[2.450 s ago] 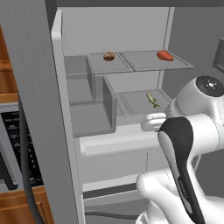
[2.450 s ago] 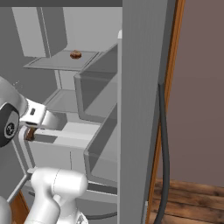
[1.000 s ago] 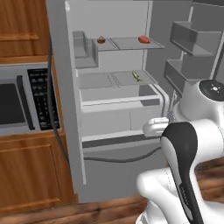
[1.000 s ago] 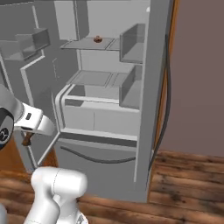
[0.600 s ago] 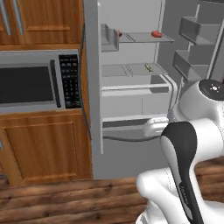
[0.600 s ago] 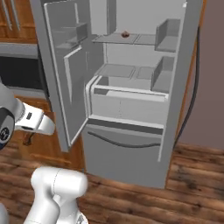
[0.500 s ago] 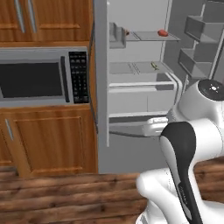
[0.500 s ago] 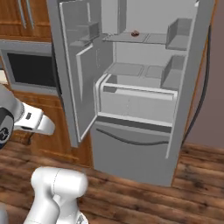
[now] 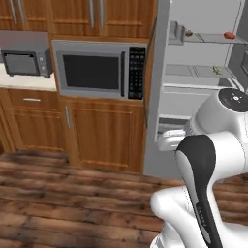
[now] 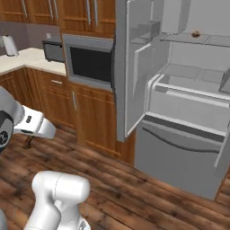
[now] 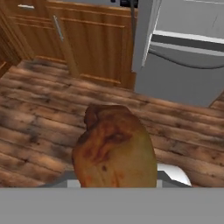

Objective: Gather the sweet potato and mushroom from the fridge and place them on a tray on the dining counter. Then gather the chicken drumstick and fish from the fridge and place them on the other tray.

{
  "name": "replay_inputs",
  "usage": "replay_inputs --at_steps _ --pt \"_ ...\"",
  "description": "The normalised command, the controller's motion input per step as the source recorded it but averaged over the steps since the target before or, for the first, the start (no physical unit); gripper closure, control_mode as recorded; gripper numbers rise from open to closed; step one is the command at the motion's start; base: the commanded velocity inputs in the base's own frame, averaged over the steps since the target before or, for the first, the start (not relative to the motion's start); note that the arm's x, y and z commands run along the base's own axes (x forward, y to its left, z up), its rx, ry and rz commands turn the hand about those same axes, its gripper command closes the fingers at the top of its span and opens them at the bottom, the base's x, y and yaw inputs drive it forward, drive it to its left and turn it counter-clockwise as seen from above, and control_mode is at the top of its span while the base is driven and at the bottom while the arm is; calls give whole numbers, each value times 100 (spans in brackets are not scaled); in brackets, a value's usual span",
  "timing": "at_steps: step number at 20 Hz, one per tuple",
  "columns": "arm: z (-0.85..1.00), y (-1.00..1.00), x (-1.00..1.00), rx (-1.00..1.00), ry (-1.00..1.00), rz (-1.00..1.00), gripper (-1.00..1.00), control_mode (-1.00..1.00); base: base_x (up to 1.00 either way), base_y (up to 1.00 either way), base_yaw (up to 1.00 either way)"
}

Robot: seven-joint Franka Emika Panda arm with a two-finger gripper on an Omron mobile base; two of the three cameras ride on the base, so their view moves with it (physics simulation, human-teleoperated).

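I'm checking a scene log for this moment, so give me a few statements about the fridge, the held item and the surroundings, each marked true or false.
1. The fridge stands with a door open. True.
2. The gripper holds nothing. False: a brown-orange sweet potato sits between its jaws in the hand view.
3. A built-in microwave sits in the wood cabinets left of the fridge in the left base view. True.
4. The upper fridge shelf is bare. False: a red item and a small brown item lie on it.
5. The floor is white tile. False: it is dark wood planks.
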Motion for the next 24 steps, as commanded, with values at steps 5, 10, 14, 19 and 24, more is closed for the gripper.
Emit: replay_inputs --at_steps 5,10,14,19,24 --pt "0 0 0 0 0 0 100 100 -12 48 45" --pt "0 0 0 0 0 0 100 100 0 45 48" --pt "0 0 0 0 0 0 100 100 -3 40 48" --pt "0 0 0 0 0 0 100 100 -5 36 49" --pt "0 0 0 0 0 0 100 100 -5 36 50"
